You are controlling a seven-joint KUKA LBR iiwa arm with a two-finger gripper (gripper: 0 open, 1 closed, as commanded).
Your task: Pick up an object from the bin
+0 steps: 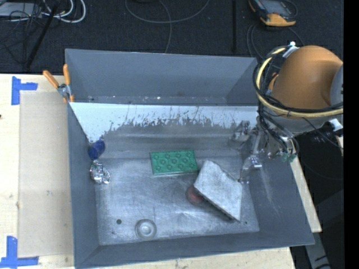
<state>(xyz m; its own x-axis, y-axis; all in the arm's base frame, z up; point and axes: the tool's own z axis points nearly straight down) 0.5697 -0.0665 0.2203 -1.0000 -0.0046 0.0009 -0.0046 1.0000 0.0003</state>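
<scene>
Closest to the lens ran the near wall of the grey metal bin (185,245), and just beyond it a small clear round cap (146,227) lay flat on the scuffed, scratched floor, with a tiny dark speck (119,222) to its left. Farther in and to the right, a flat grey pad (220,190), roughly square and speckled, sat turned at an angle so that one corner pointed toward the near wall. A reddish round thing (194,195) peeked out from under the pad's left edge. The gripper (245,175) hung just beside the pad's upper right edge, near the right wall; how far open it stood, and whether it had hold of anything, could not be told. Left of the pad and a little farther back, a green studded block (174,163) lay flat near the middle of the floor. By the left wall sat a clear, glinting lump (100,174), and just behind it a small blue thing (96,148). The far wall (168,77) rose smooth and grey, streaked along its foot. At the right the arm's rounded orange cover (305,77), ringed by cables, hung above the bin's corner. Beyond the bin lay dark floor (185,21) with loose cords (168,7) looped across it.
</scene>
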